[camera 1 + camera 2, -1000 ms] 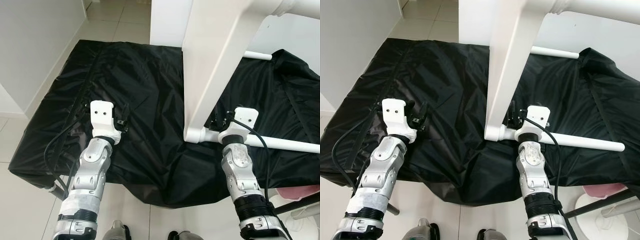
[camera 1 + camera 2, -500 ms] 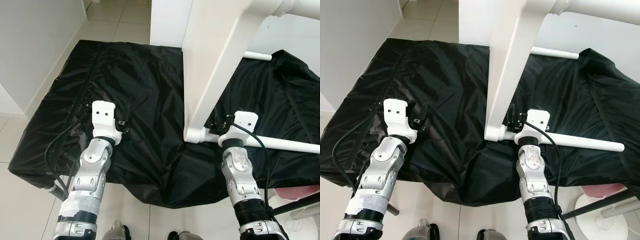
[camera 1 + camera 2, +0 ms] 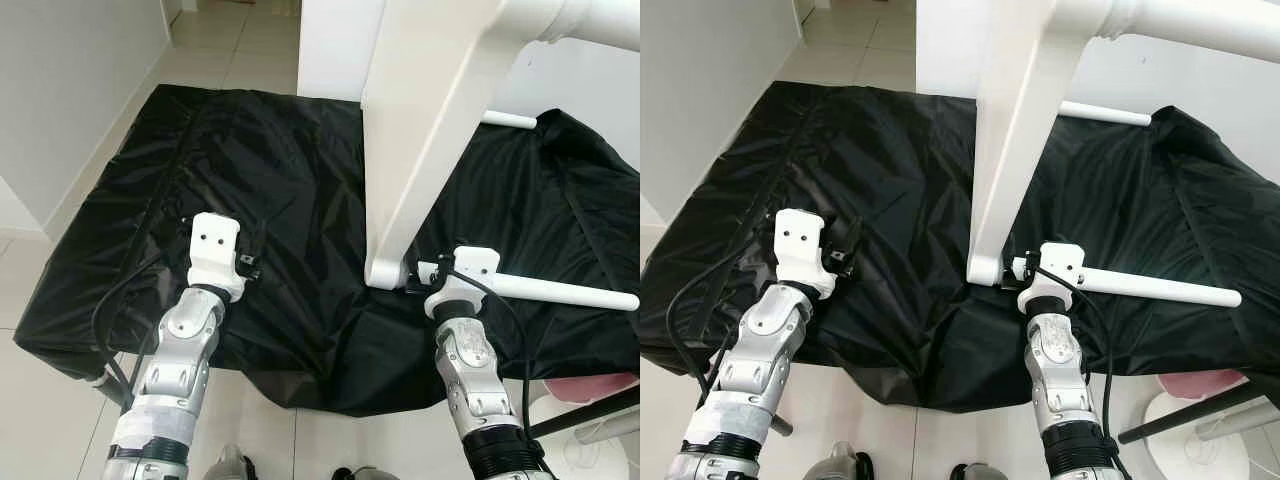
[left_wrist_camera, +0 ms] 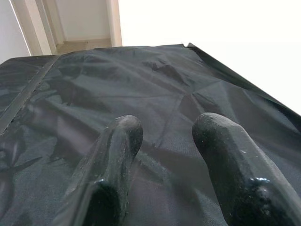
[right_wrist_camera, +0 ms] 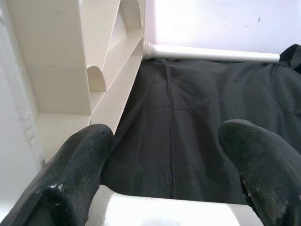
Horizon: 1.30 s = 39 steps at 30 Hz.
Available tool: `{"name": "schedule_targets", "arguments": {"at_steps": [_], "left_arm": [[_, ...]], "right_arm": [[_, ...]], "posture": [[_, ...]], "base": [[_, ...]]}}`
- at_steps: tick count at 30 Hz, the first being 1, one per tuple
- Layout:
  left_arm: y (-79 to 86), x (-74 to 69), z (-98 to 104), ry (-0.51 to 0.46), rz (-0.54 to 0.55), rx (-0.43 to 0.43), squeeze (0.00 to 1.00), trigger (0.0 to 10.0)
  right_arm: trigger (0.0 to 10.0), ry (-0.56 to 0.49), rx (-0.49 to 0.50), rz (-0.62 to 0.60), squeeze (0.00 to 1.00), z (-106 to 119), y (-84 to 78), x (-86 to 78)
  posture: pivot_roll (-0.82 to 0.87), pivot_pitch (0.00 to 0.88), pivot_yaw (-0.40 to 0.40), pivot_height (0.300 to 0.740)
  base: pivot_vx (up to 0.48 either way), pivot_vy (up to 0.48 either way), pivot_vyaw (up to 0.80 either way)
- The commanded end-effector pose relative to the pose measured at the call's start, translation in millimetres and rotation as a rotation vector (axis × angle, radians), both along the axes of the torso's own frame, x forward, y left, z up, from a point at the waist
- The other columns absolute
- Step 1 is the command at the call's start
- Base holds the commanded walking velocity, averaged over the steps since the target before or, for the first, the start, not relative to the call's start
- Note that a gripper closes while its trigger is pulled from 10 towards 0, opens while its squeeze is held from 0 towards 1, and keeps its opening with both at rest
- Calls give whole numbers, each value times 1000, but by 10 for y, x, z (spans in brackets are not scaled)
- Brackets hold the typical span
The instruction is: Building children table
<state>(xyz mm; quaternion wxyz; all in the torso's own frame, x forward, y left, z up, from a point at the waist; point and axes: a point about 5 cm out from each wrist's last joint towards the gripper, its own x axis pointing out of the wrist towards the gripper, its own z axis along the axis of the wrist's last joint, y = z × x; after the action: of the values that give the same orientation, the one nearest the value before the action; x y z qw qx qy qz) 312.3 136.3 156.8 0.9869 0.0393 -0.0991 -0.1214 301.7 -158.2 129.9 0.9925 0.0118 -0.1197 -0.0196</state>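
Table [image 3: 430,120] standing on its side on black cover [image 3: 300,190].
Right gripper [image 5: 164,188] open above leg [image 3: 560,291] near front edge; left gripper [image 4: 162,155] open, empty.

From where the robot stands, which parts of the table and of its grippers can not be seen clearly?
- Table panel: its top is cut off by the eye views' upper edge.
- White leg: its joint with the panel is hidden behind the right gripper and its wrist.
- Left gripper: in the eye views, its white wrist housing covers most of the fingers.
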Motion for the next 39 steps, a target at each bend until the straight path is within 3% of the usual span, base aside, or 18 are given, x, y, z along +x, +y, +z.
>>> {"name": "schedule_targets", "arguments": {"at_steps": [1, 16, 20, 25, 27, 30, 33, 39], "left_arm": [[-21, -19, 0, -2, 2, 10, 0, 10000], [-20, -57, 11, -12, 1, 10, 0, 10000], [-25, -51, 24, -12, -1, 11, 0, 10000], [-25, -49, 26, -11, -1, 11, 0, 10000], [-44, -36, 24, -8, -9, 9, 0, 10000], [-69, -30, 23, -6, -16, 11, 0, 10000], [-92, -22, 24, -3, -19, 6, 0, 10000], [-113, -17, 27, 0, -24, 4, 0, 10000]], "right_arm": [[10000, 15, -7, 36, 0, -16, 49, 15], [10000, 20, -2, 8, 0, -28, 20, 5], [10000, -4, -5, -86, 0, 3, -113, -4], [10000, -7, -3, -98, 0, 9, -133, -2], [10000, -15, 112, -97, 0, 72, -174, 78], [10000, -30, 155, -86, 0, 143, -196, 152], [10000, -72, 43, -119, 0, 279, -338, 253], [10000, -77, -30, -152, 0, 371, -509, 363]], "posture": [[29, 57, -57, 740], [48, 52, -58, 740], [42, 55, -57, 740], [42, 55, -57, 740], [31, 61, -48, 740], [28, 62, -47, 740], [22, 72, -44, 740], [16, 83, -40, 740]], "base": [[0, 0, 0], [0, 0, 0], [0, 0, 0], [0, 0, 0], [0, 0, 0], [0, 0, 0], [0, 0, 0], [0, 0, 0]]}}
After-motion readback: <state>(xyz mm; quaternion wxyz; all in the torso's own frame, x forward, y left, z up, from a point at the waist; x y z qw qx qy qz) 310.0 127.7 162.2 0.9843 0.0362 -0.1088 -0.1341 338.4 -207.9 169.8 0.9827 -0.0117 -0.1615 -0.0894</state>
